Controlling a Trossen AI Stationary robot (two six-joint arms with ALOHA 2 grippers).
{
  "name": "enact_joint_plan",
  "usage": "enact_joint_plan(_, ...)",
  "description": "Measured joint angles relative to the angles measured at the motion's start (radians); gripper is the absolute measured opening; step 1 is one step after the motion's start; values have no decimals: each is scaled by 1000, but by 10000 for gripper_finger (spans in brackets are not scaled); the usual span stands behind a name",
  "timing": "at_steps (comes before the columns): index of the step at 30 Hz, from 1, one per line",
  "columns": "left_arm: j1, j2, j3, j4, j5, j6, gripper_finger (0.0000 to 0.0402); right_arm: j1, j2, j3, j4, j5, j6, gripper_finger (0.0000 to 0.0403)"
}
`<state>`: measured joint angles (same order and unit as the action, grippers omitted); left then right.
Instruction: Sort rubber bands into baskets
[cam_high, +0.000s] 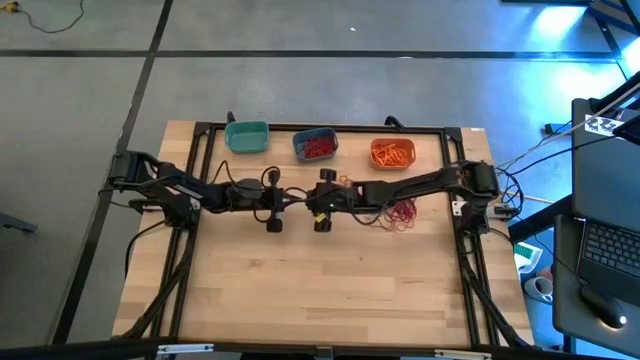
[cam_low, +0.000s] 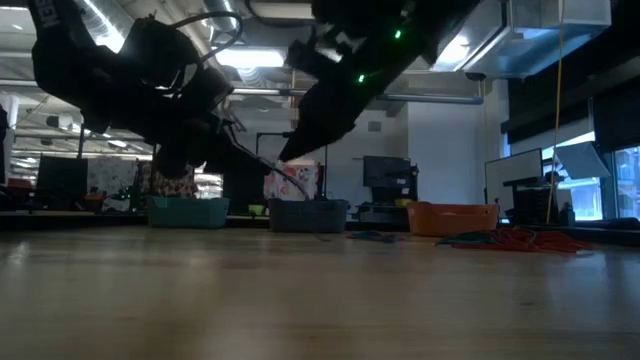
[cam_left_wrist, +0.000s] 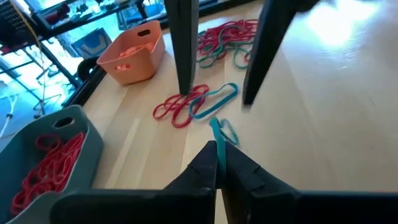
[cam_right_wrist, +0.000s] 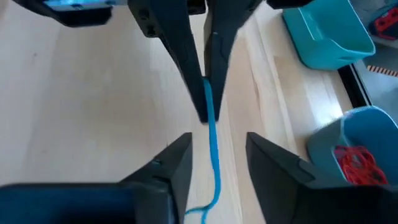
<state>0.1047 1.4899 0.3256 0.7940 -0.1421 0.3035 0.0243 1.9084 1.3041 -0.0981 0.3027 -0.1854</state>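
Two dark robot arms reach in from the left and right edges of a pale wooden counter (cam_high: 320, 290) and meet near its middle, a little toward the far edge.

The left hand (cam_left_wrist: 219, 163) is pinched shut, its two tapered black fingertips pressed together on one end of a thin teal rubber band (cam_left_wrist: 222, 132). The band is a slim, smooth elastic strip that runs from that grip toward the other arm.

The right hand (cam_right_wrist: 216, 155) stands open, its two dark wedge-shaped fingers apart on either side of the same teal band, which passes down the gap between them. Whether the fingers touch the band cannot be told.

Just beyond the hands, a few red loops (cam_left_wrist: 180, 107) and one teal loop (cam_left_wrist: 217, 98) lie tangled flat on the wood. A larger loose heap of red bands (cam_high: 400, 212) lies nearer the counter's right edge.

Three small rounded-rectangular plastic baskets stand in a row along the far edge. The teal basket (cam_high: 247, 137), nearest the far-left corner, shows nothing inside. The slate blue basket (cam_high: 315, 146) in the middle holds a pile of red bands. The orange basket (cam_high: 393, 154), toward the far-right corner, holds orange bands. The baskets have smooth matte walls and a handle slot at the end.

No writing can be read.
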Motion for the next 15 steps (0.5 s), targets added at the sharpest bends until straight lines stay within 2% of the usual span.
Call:
enact_joint_plan(4,0,-34,1,-31,-28,0,3,22,-57,0,-92,0,46,175)
enact_joint_plan(9,0,-138,0,-160,-90,-11,6,73,-116,-20,-210,0,119,176)
enact_joint_plan(15,1,-288,0,-324,-189,-17,3,153,-152,-120,-219,38,211,175)
